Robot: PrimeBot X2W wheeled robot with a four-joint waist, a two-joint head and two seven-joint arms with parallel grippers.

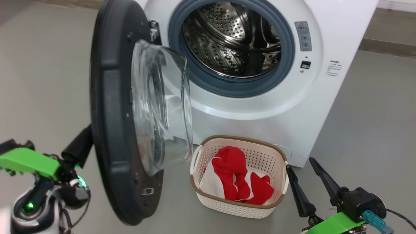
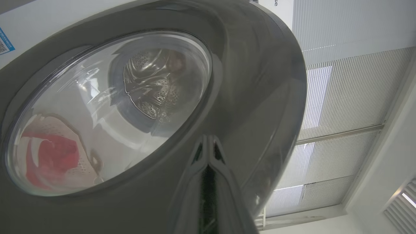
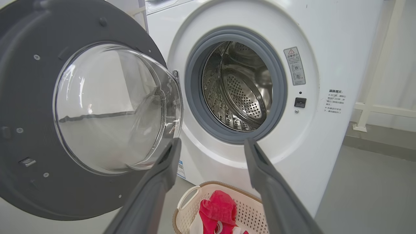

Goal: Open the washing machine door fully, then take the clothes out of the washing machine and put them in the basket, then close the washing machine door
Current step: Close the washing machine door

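One perforated basket [image 1: 263, 156] cradles soft clothes [image 1: 232, 172].

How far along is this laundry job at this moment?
Done: the black-framed round glass door stands open, the steel drum looks empty, and the red-and-white clothes lie in the cream perforated basket. In hand: the shut left gripper sits at the door's outer face; the right gripper is open. Left: closing the door.
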